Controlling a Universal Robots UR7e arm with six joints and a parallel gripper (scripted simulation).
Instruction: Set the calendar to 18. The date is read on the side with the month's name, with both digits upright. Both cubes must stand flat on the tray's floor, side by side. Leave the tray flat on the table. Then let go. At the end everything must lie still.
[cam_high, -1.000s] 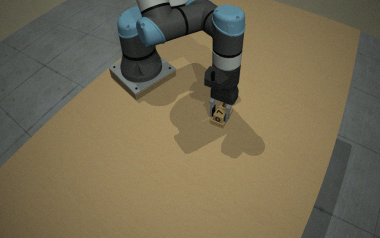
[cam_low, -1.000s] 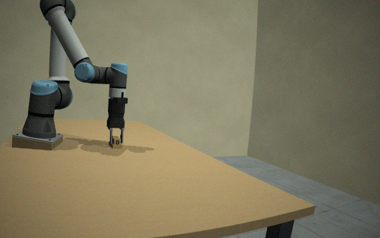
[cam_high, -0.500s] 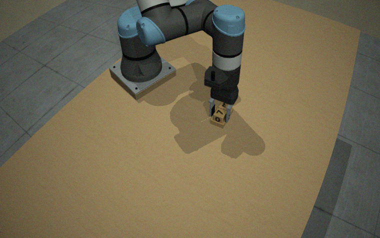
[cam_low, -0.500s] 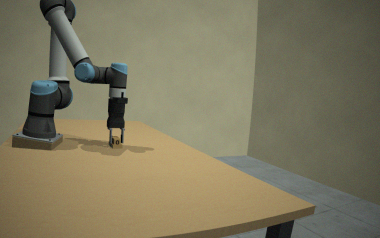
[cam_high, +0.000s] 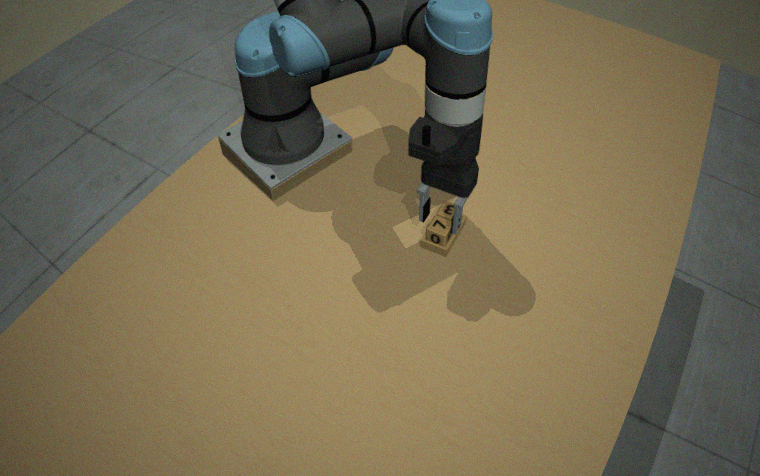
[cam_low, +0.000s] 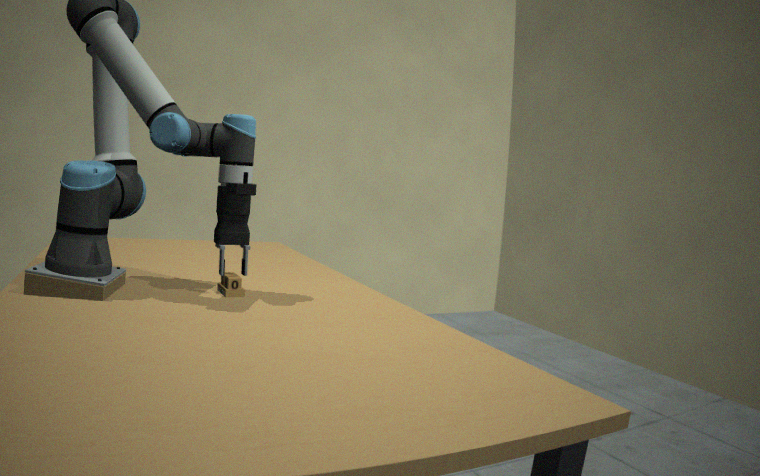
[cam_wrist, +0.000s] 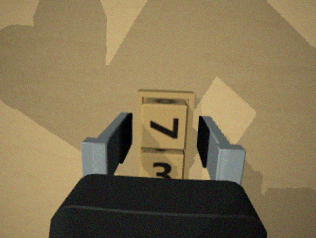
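Note:
A small wooden tray (cam_high: 444, 248) lies flat on the table with two wooden cubes side by side in it. The near cube (cam_high: 436, 229) shows 7 on top and 0 on its side. The cube behind it (cam_high: 448, 211) shows 3 on top. In the wrist view the 7 cube (cam_wrist: 163, 127) lies farther out and the 3 cube (cam_wrist: 162, 168) nearer. My gripper (cam_high: 441, 215) is open, with one finger on each side of the cubes at about the height of their tops and a gap to each (cam_wrist: 163, 150). The exterior view shows the gripper (cam_low: 233, 273) just above the cubes (cam_low: 231, 282).
The arm's base (cam_high: 283, 151) stands on its plate at the back left of the table. The table's right edge drops to a grey tiled floor (cam_low: 616, 386). The arm's shadow falls around the tray.

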